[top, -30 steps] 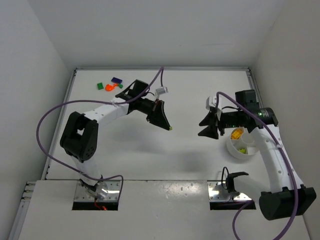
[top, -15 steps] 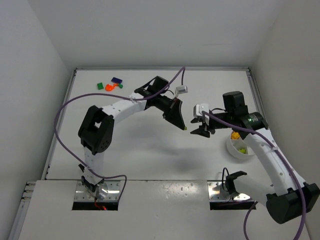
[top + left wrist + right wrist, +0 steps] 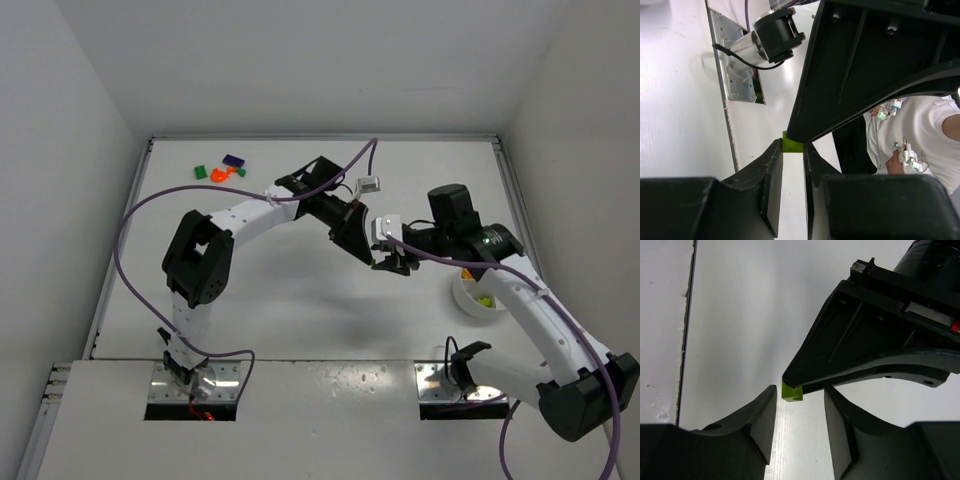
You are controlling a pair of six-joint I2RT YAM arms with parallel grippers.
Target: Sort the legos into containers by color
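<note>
My left gripper (image 3: 371, 259) is shut on a small lime-green lego (image 3: 791, 144), held at its fingertips above the table's middle. My right gripper (image 3: 391, 264) is open and faces it tip to tip. In the right wrist view the green lego (image 3: 792, 391) sits between my right fingertips, nearer the left one, with a gap on both sides. The round white dish (image 3: 466, 299) stands on the right under my right arm, with a yellow-green lego (image 3: 485, 299) in it. Several legos lie at the far left: green (image 3: 200, 172), orange (image 3: 218, 174) and blue (image 3: 234, 160).
White walls enclose the table on three sides. Purple cables loop off both arms. The arm bases and their metal plates (image 3: 190, 385) sit at the near edge.
Both arms moved toward each other over the table's middle. My right gripper left the dish and came left until its open fingers flank the green lego in my left gripper.
</note>
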